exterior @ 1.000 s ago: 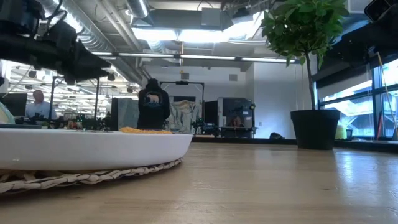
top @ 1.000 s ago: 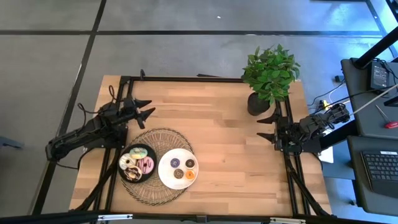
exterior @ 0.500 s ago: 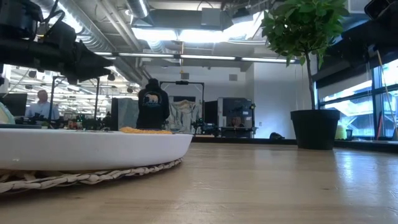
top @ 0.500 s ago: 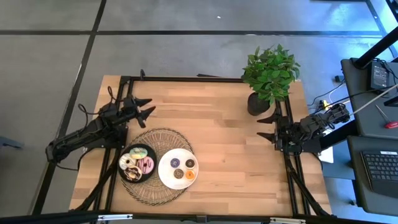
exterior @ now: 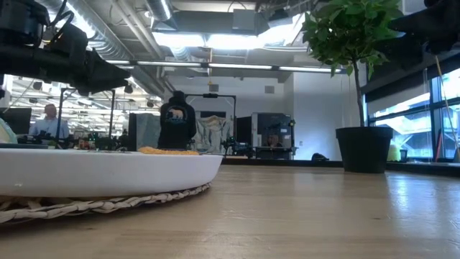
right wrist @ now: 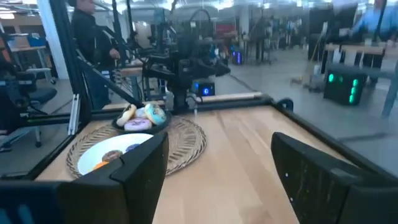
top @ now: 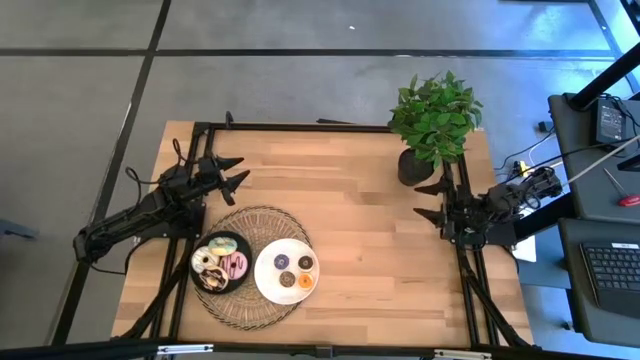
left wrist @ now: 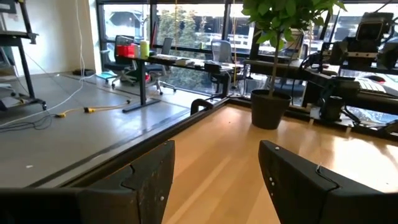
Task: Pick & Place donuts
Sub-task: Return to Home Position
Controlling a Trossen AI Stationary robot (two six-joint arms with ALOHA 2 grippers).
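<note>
Several small ring donuts (top: 220,266) lie on a black plate (top: 239,244). More of them, purple, dark, brown and orange (top: 295,272), lie on a white plate (top: 266,280). Both plates rest on a round woven mat (top: 262,218) at the table's near left. The plates also show in the right wrist view, with the donuts (right wrist: 142,116) beyond the white plate (right wrist: 93,158). My left gripper (top: 236,172) hovers open and empty past the mat's far-left side. My right gripper (top: 428,200) is open and empty at the table's right edge, beside the plant pot.
A potted green plant (top: 432,125) stands at the far right of the table, right by my right gripper. Black frame rails (top: 300,127) run along the table's far, left and right edges. Bare wood (top: 370,250) lies between the mat and the right arm. People stand in the room behind.
My right gripper has shifted a little toward the table's far edge and stays open. The donuts and plates have not moved.
</note>
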